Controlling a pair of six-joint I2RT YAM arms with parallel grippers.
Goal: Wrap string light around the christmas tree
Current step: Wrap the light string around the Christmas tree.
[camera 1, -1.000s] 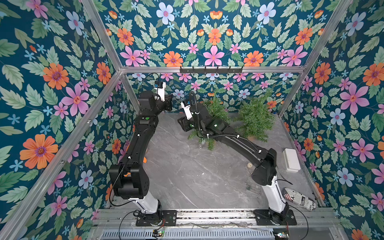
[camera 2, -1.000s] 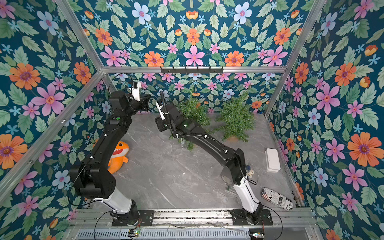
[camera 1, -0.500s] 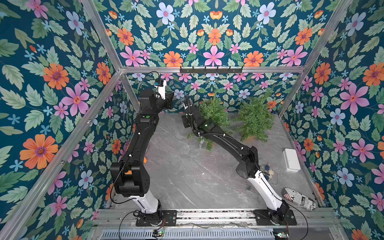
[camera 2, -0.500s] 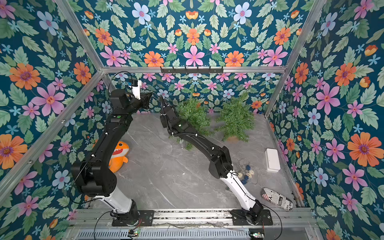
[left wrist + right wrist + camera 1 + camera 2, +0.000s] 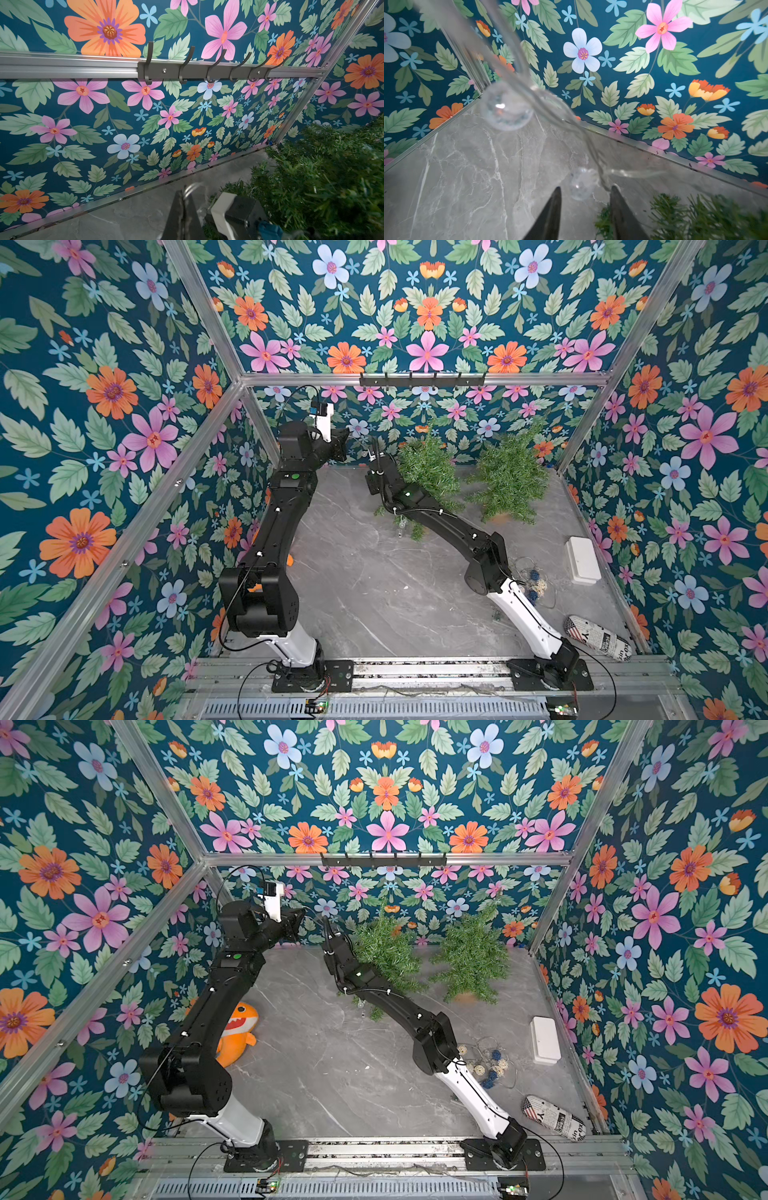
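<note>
Our left arm (image 5: 272,526) and right arm (image 5: 444,524) reach rearward; our left gripper (image 5: 182,193) is pinched closed, our right gripper (image 5: 586,188) parted.

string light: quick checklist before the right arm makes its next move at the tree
1. left end effector shut, with the clear wire of the string light at its tips: ok
2. right end effector closed on the wire: not ok, jaws apart, a bulb loose just beyond the tips
3. wire free of snags: cannot tell, blurred
4. christmas tree base standing firm: cannot tell, the right arm hides it
5. second tree apart from both arms: ok
</note>
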